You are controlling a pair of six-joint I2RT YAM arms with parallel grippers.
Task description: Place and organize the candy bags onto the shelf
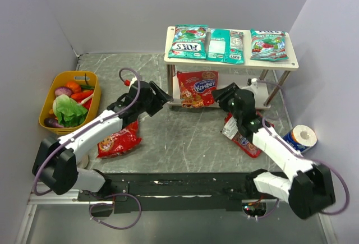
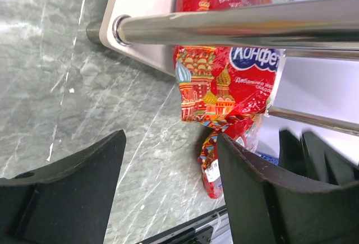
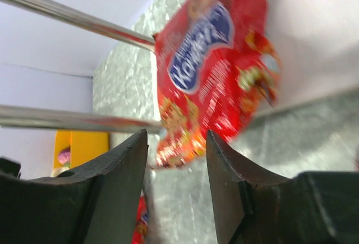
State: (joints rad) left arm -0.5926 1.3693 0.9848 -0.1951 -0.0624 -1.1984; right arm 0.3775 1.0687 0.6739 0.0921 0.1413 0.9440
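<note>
Three teal candy bags [image 1: 224, 45] fill the shelf [image 1: 248, 53] top; one red bag [image 1: 196, 88] overhangs the lower tier's front edge, between the left tool [image 1: 162, 95] and right tool [image 1: 220, 95], the right apparently nearer. Both stand parted, empty. Two more red bags [image 1: 118, 141] lie on the worktop [image 1: 185, 137].

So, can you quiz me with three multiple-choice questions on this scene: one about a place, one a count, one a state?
1. Where on the shelf is the red bag?
A. top tier
B. lower tier
C. beneath it
2. How many teal-green bags lie on the top tier?
A. one
B. two
C. three
3. The left gripper is:
A. open and empty
B. shut on a red bag
C. shut on a green bag
Answers:
1 B, it lies on the lower board.
2 C, three lie side by side.
3 A, its fingers stand apart with nothing between.
</note>
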